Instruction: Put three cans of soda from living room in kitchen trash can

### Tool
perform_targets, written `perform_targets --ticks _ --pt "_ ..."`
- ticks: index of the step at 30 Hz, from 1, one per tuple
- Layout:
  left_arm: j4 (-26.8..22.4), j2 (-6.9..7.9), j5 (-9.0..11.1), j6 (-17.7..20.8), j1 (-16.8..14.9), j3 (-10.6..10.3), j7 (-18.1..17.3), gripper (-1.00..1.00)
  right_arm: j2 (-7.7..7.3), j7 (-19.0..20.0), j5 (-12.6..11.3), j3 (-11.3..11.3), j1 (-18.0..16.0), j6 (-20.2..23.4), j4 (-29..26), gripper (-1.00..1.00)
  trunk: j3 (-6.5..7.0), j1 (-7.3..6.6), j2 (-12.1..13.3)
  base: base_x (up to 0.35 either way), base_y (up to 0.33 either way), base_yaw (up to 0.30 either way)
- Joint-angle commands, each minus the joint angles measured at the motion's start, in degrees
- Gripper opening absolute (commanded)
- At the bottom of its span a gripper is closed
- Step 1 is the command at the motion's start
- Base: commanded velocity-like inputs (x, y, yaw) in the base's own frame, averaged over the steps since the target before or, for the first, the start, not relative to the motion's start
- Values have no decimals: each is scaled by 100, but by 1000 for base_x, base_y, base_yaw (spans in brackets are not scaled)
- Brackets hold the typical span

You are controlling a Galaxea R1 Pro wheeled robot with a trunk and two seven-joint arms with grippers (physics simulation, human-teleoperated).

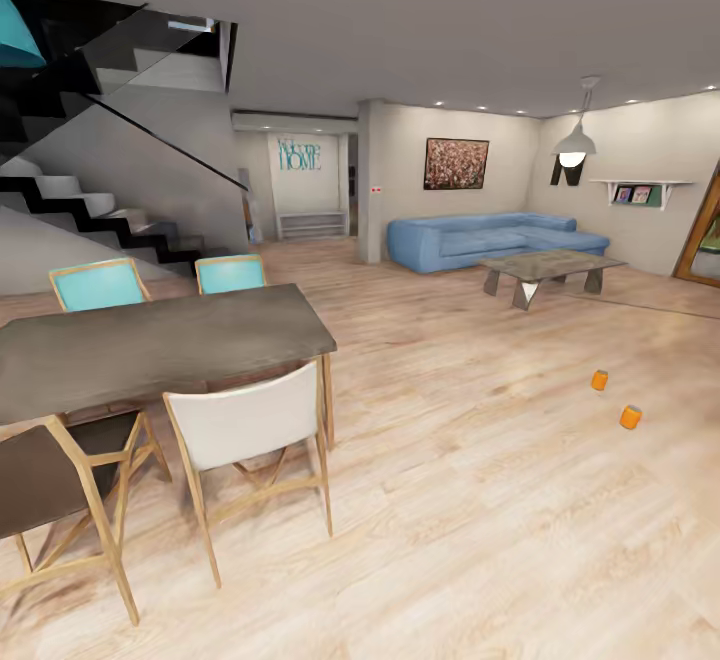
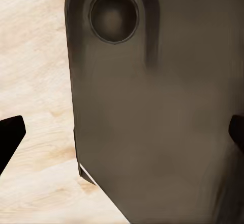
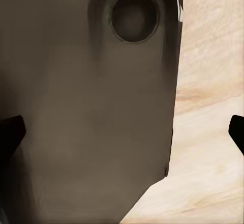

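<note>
Pretty open-plan place: light wood floor [image 1: 480,500] everywhere, pale walls and a grey ceiling with small spotlights. Dark dining table [image 1: 150,345] sits near left with two teal chairs [image 1: 100,285] behind it and a white chair [image 1: 250,430] in front. Black-and-white staircase [image 1: 90,210] climbs on the left. Further back there's a blue sofa [image 1: 490,240], a low coffee table [image 1: 550,270], a framed painting [image 1: 456,163] and a lit pendant lamp [image 1: 575,145].

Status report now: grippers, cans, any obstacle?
Left gripper and right gripper open, empty. Two orange cans on floor, ahead right. Path there looks clear.
</note>
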Motion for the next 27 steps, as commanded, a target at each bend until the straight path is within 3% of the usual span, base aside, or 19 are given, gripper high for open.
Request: perform_targets --ticks 1,6,27 --pt "34 33 -21 30 33 21 7 100 -33 8 -16 -22 15 -30 -24 100 0 0 1 0 0 0" --pt "35 188 -22 65 50 22 7 100 -194 11 -16 -18 15 -32 -24 100 0 0 1 0 0 0" --pt "35 188 -22 65 50 22 7 100 -194 11 -16 -18 15 -32 -24 100 0 0 1 0 0 0"
